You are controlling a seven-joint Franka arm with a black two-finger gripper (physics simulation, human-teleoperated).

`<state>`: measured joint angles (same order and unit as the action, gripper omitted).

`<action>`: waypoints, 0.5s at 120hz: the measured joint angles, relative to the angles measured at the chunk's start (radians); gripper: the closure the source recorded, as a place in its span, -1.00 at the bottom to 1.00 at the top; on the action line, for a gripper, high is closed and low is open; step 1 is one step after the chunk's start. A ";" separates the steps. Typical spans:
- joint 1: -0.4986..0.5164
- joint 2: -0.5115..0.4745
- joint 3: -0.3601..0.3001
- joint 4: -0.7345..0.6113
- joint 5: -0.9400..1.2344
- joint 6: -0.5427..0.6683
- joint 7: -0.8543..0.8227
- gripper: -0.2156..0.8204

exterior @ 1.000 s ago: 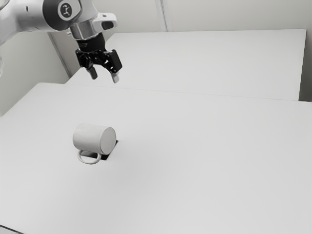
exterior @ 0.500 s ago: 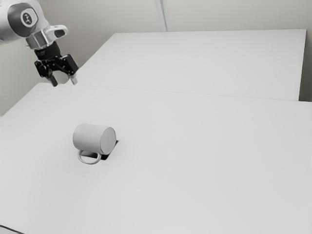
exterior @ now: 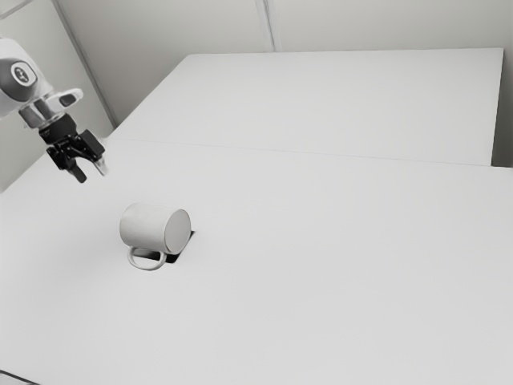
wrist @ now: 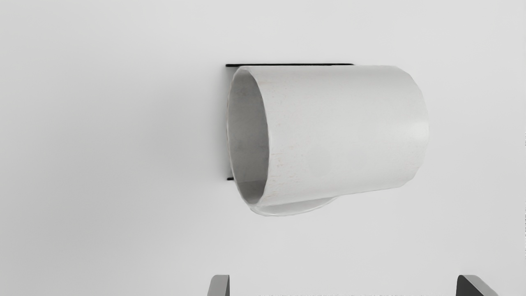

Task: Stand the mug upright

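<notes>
My gripper (exterior: 90,175) hangs above the table in the exterior view, up and to the left of the mug, touching nothing. A white mug (exterior: 146,228) lies on its side, its closed base facing the exterior view's right and its handle toward the bottom of that view. In the wrist view the mug (wrist: 345,127) shows its open mouth at one end, with part of the handle under its side. The gripper (wrist: 343,285) has its two fingertips wide apart, with bare tabletop between them.
The white table (exterior: 321,281) carries the mug, with a thin dark flat shape (exterior: 183,249) under it. A second white surface (exterior: 337,96) adjoins behind. A dark line (exterior: 18,377) crosses the near left corner.
My gripper has swung toward the exterior view's left, then dropped lower and tilted, facing the mug's mouth end. The mug has stayed still.
</notes>
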<state>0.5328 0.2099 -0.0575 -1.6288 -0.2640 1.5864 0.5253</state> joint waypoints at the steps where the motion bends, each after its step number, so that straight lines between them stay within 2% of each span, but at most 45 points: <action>1: 0.003 0.000 0.000 -0.006 -0.003 0.002 0.006 -0.58; 29: 0.048 0.018 -0.001 -0.106 -0.077 0.049 0.148 -0.58; 60: 0.068 0.090 -0.002 -0.121 -0.181 0.094 0.277 -0.58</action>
<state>0.6006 0.3001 -0.0598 -1.7496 -0.4446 1.6808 0.8025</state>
